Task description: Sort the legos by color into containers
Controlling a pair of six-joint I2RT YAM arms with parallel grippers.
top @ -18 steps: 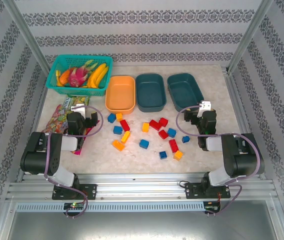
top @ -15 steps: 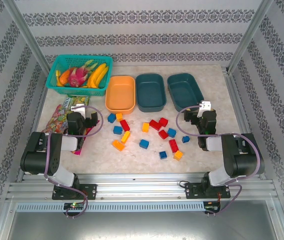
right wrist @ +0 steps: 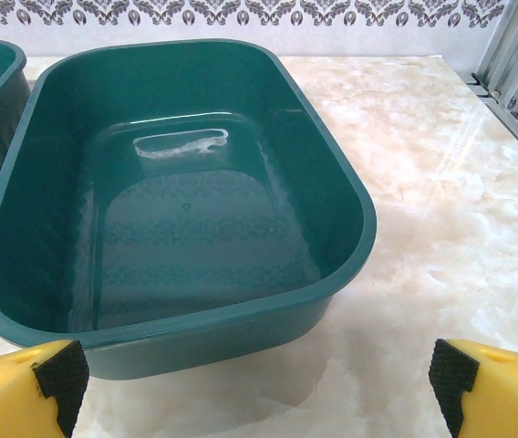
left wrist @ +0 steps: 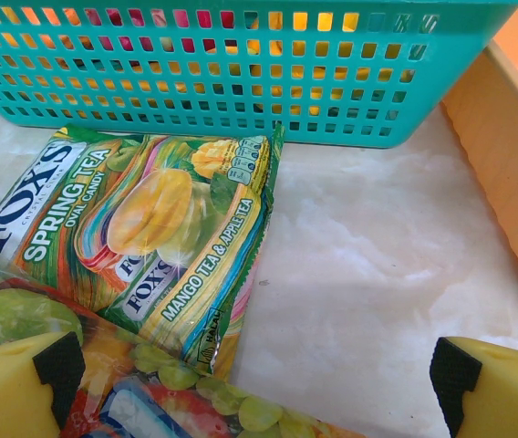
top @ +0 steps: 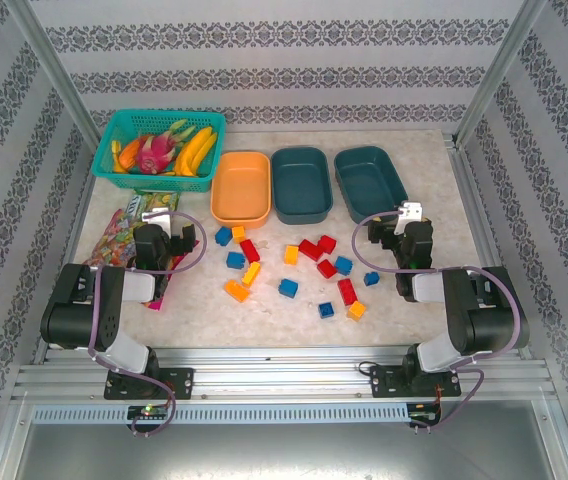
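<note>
The left arm (top: 94,305) and the right arm (top: 479,310) are alike: chunky black rounded joint housings joined by pale grey links, each mounted on a black base (top: 136,382). A thin purplish cable (top: 202,243) loops along each arm, and a small white block (top: 411,211) sits at each wrist. The fingers (left wrist: 8,388) are bright yellow and blocky, each with a black pad (left wrist: 58,365) set into its inner tip.
</note>
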